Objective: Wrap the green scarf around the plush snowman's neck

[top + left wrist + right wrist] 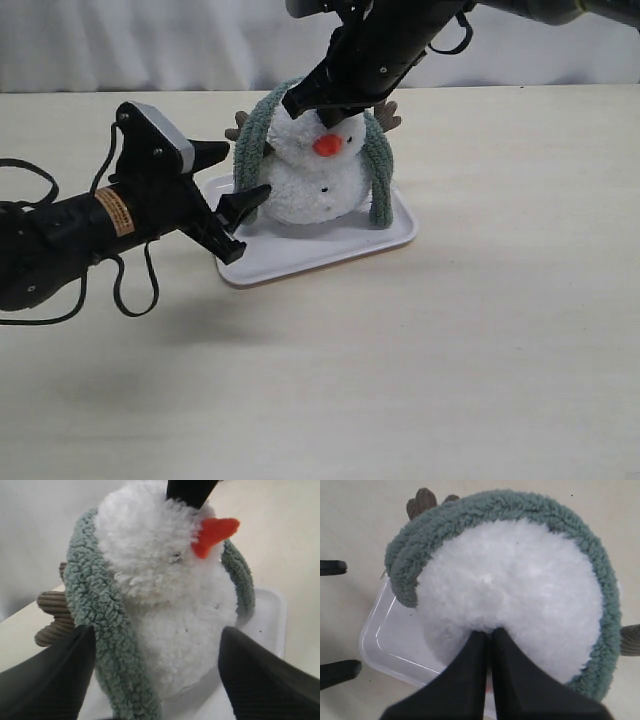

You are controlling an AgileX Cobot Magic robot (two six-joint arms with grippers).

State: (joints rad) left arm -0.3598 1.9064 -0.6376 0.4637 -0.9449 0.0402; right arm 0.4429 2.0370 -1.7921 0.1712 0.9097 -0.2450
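Exterior view: a desk [480, 350] carries a white tray [300, 255] with the plush snowman [315, 185] upright on it.
The green scarf [250, 140] drapes behind the head, both ends hanging uncrossed. The right gripper [335, 118], fingers [470, 680] clenched, presses the head, likely steadying it. The left gripper [245, 170] waits released beside one end.

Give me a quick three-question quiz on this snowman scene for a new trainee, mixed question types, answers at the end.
1. True or false: the left hand is open and holds nothing.
2. The plush snowman stands on: A) a white tray, B) a bowl, C) the bare table.
3. Fill in: the green scarf runs behind the snowman's ___, with an end hanging down each side.
Key: 1 true; 2 A; 3 head.
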